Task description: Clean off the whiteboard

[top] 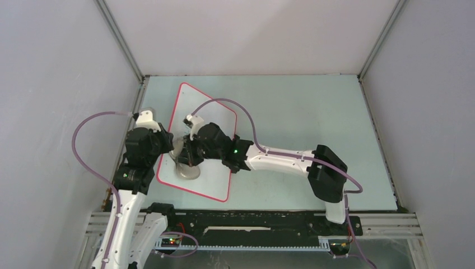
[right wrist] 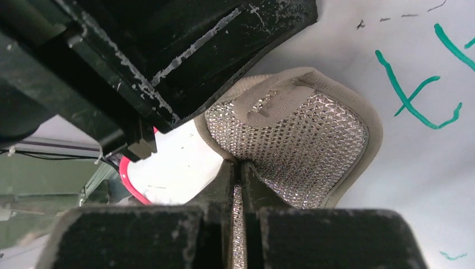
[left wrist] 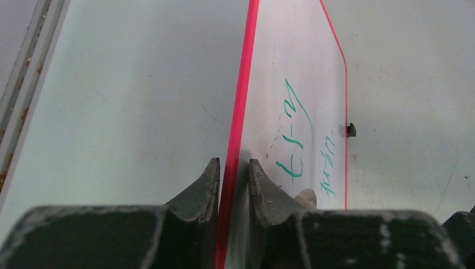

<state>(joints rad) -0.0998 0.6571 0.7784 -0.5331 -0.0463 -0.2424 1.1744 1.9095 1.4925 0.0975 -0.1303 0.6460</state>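
Item: whiteboard [top: 214,182], white face with a red rim [left wrist: 242,101] and rounded corners.
Location: on the pale desk [top: 302,112], toward its left side, one long edge facing the left arm.
Fittings: one small black clip [left wrist: 350,130] showed on the far long edge in the left wrist view.
Left gripper [left wrist: 232,168]: jaws clenched on the board's near red edge, one finger on each face, apparently steadying it. That edge was raised off the desk.
Right gripper [right wrist: 238,168]: jaws clenched on a grey knobbly cloth pad [right wrist: 302,134], pinched across its middle.
Pad position: lying against the board face near the end closest to the arm bases, just beside the left jaws.
Marks present: green handwriting [left wrist: 297,134] ran along the board in at least two lines. More green strokes [right wrist: 420,95] lay beside the pad, with a few faint dark specks above them.
Area near pad: white but marked as far as the right wrist view showed.
Progress, as judged: grip and tool in place; wiping barely advanced at most, since most of the writing was legible.
Outstanding: sweep the pad across the green lines toward the far end, until the face is plain.
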